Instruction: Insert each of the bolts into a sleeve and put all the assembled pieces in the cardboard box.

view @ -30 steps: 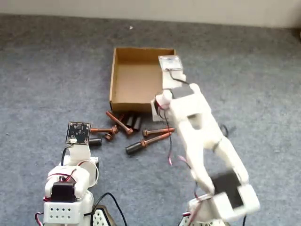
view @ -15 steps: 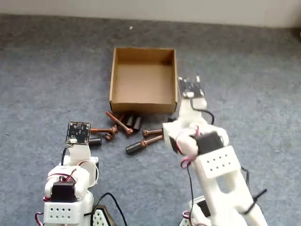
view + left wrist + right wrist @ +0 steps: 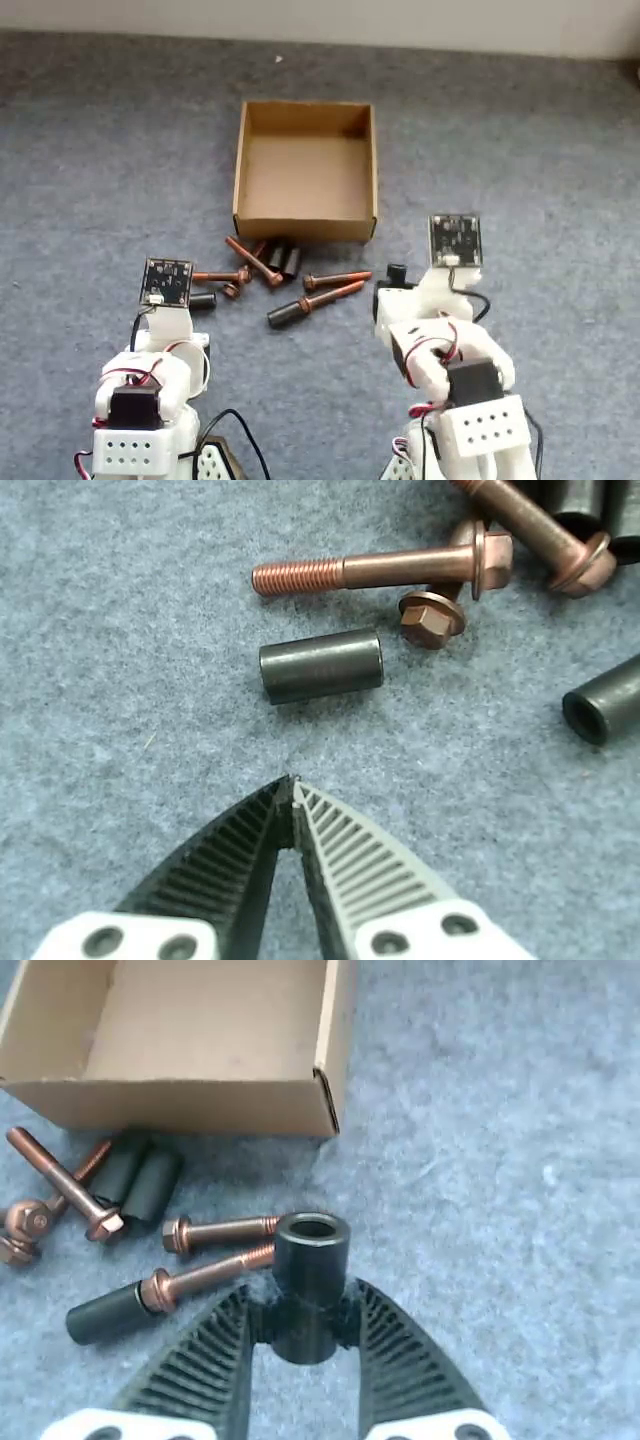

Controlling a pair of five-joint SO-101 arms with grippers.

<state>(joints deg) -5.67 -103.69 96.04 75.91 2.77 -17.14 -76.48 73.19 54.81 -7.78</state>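
Black cylindrical metal sleeve point(image 3: 310, 1270) sits clamped in the right pincer point(image 3: 303, 1302), open end clear of the fingers point(image 3: 215, 1350), over the grey carpeted desk point(image 3: 560, 180). Nearest copper-coloured flanged bolt point(image 3: 337, 279) lies at its 9 o'clock in the high view, long axis 9-to-3, threaded tip toward it. Left pincer point(image 3: 293, 798), tips together, hangs farther off.
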